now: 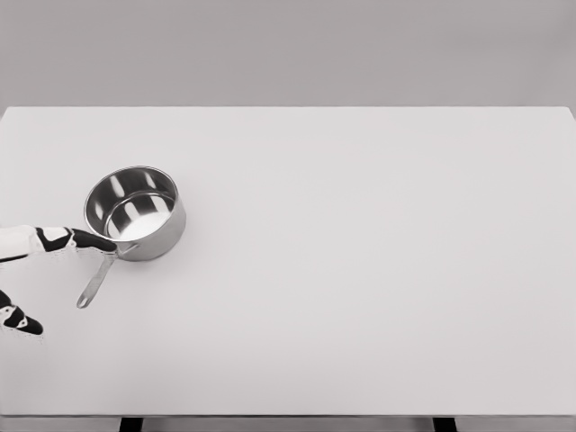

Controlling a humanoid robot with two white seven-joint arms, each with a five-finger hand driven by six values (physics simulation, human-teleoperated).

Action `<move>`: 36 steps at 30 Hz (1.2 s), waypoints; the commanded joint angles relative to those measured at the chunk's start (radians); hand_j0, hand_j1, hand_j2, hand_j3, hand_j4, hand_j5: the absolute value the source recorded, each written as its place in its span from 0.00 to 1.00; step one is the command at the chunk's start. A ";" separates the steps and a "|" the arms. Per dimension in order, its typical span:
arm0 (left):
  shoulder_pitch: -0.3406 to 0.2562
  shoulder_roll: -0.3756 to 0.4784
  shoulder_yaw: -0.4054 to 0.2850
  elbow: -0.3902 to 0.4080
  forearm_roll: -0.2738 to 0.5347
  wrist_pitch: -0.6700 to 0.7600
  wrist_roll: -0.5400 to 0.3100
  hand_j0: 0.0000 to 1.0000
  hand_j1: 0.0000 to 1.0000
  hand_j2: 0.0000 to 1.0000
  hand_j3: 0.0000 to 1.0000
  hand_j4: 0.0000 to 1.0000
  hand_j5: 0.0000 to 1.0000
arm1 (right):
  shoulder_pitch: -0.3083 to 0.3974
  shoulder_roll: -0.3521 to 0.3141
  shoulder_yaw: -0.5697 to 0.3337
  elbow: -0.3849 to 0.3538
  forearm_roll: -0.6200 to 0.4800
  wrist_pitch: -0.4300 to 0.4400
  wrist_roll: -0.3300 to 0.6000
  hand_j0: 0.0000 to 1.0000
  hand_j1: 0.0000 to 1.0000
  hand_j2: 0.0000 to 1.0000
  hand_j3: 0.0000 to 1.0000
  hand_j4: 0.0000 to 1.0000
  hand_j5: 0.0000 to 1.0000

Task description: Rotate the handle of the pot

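A small steel pot point(136, 212) stands upright on the left part of the white table point(360, 270). Its thin metal handle point(95, 281) points toward the front left, lying low over the tabletop. My left hand point(54, 270) comes in from the left edge with its fingers spread. One black-tipped finger point(90, 241) reaches to the base of the handle, right at the pot's wall. A second finger point(22, 322) shows lower down, apart from the handle. The hand holds nothing. My right arm does not show.
The table's front edge runs along the bottom of the view, with dark legs point(131, 424) beneath it. A plain grey wall lies behind the table.
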 commanded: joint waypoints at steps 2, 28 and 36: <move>-0.028 0.031 0.003 0.000 0.067 0.003 0.000 1.00 1.00 1.00 1.00 1.00 1.00 | 0.000 0.000 0.000 0.000 0.000 0.000 0.000 1.00 1.00 1.00 1.00 1.00 1.00; -0.717 -0.409 -0.261 0.004 -0.109 0.003 0.000 1.00 1.00 1.00 1.00 1.00 1.00 | 0.000 0.000 -0.001 0.000 0.000 0.000 0.000 1.00 1.00 1.00 1.00 1.00 1.00; -0.798 -0.378 -0.502 -0.002 0.172 0.003 0.000 1.00 1.00 1.00 1.00 1.00 1.00 | 0.000 0.000 0.000 0.000 0.000 0.001 0.000 1.00 1.00 1.00 1.00 1.00 1.00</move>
